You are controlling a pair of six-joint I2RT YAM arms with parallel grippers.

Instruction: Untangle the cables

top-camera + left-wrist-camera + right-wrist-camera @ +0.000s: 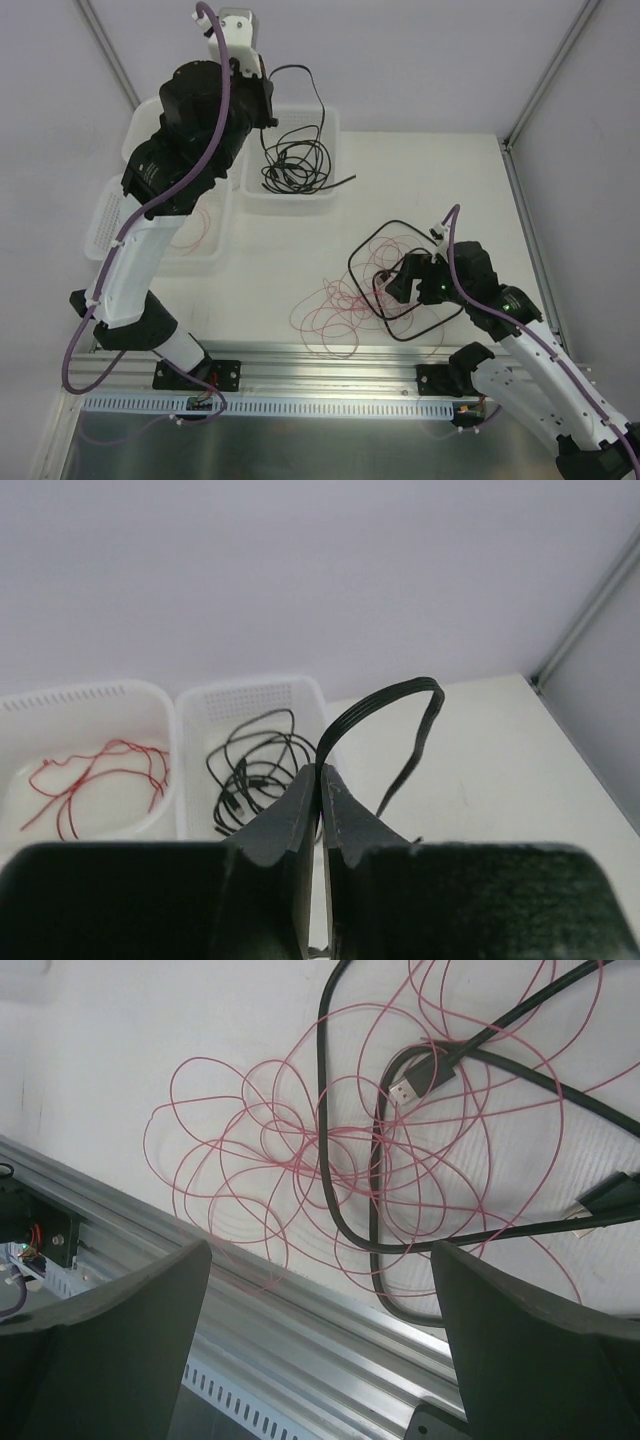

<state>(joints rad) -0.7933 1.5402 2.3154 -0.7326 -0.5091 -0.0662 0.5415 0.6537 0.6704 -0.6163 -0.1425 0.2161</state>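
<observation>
My left gripper [268, 92] is raised above the far baskets and shut on a black cable [312, 82]. In the left wrist view the gripper [320, 780] pinches that cable [400, 692], which arcs up and hangs down toward the basket. My right gripper [393, 286] is open and empty, low over the tangle on the table. In the right wrist view the gripper [320, 1280] hovers over looped red wires [250, 1130] crossed by a black cable [345, 1210] with a USB plug [405, 1085]. The tangle's red wires [335, 312] and black loop [372, 240] lie front centre.
A white basket [334, 165] holds several coiled black cables [292, 165], also seen from the left wrist [250, 760]. A second basket [170, 730] holds red wires [95, 770]. An aluminium rail [330, 365] runs along the near table edge [330, 1330].
</observation>
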